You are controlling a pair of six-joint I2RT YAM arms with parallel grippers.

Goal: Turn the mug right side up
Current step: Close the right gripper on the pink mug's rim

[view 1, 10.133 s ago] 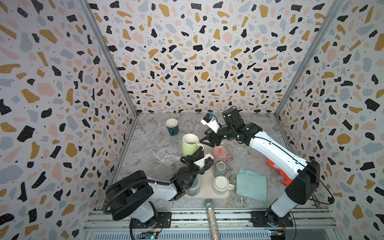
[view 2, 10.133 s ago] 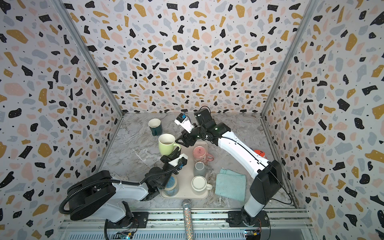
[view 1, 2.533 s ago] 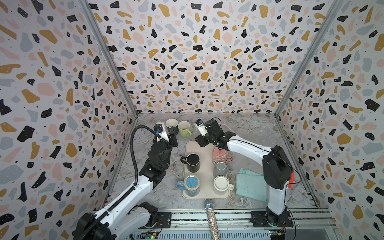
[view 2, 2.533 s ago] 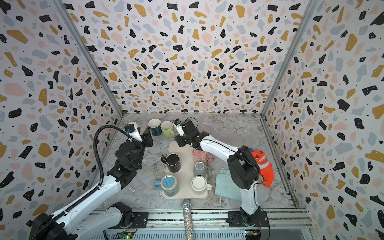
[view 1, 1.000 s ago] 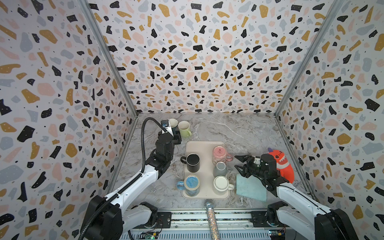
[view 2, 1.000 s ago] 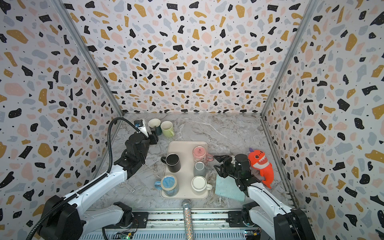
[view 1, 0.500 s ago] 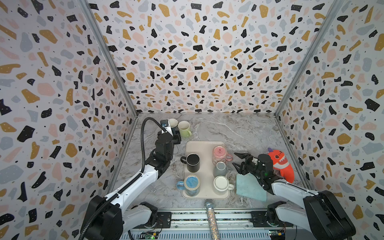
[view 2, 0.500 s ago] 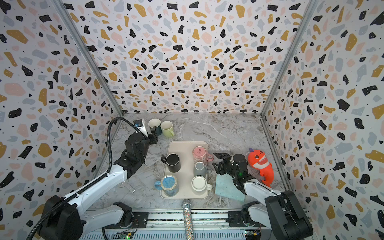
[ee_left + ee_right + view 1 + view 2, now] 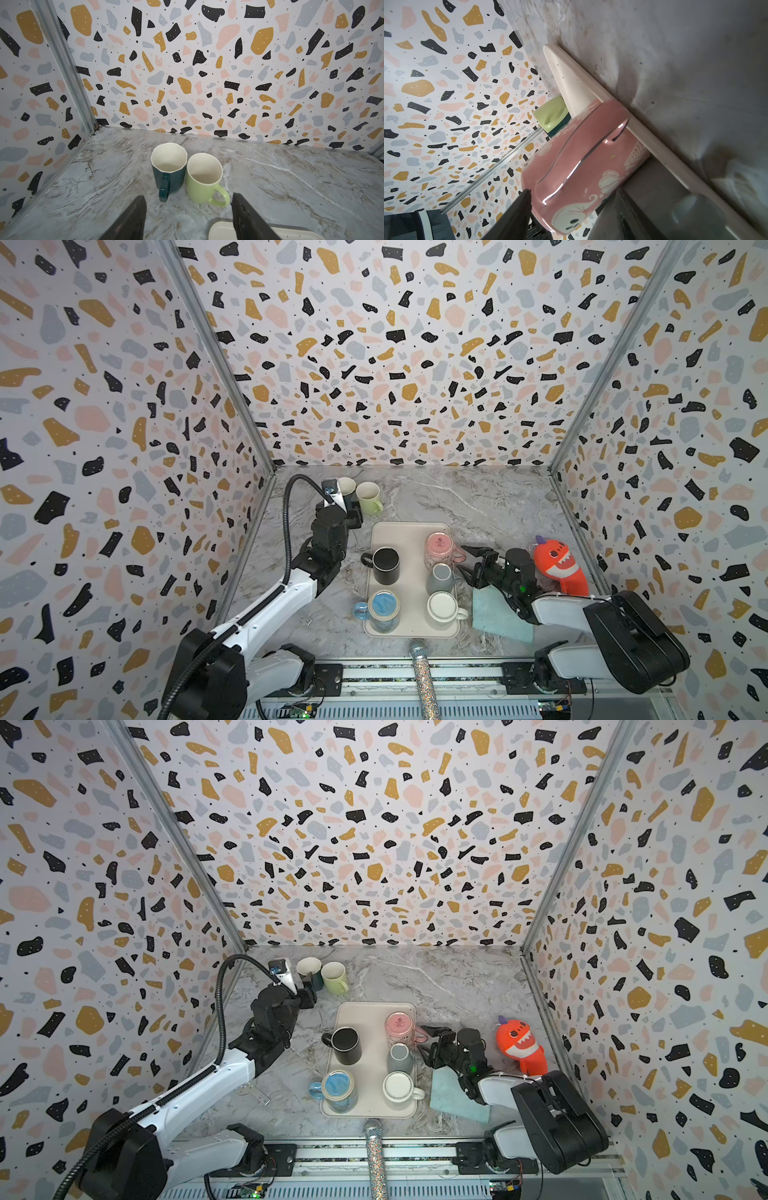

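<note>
Marble tabletop (image 9: 478, 506) carries everything. White left arm (image 9: 282, 597) stretches toward the far left corner. Its left gripper (image 9: 188, 199) has its jaws apart and empty, just short of a dark green mug (image 9: 168, 166) and a light green mug (image 9: 202, 178). Right arm (image 9: 561, 608) lies low and folded, wrist rolled sideways. On the cream tray (image 9: 411, 537), the pink mug (image 9: 440, 545) stands upside down at the far right corner. The right gripper (image 9: 462, 558) gapes beside its handle, gripping nothing.

high stereo overviews, close wrist views
</note>
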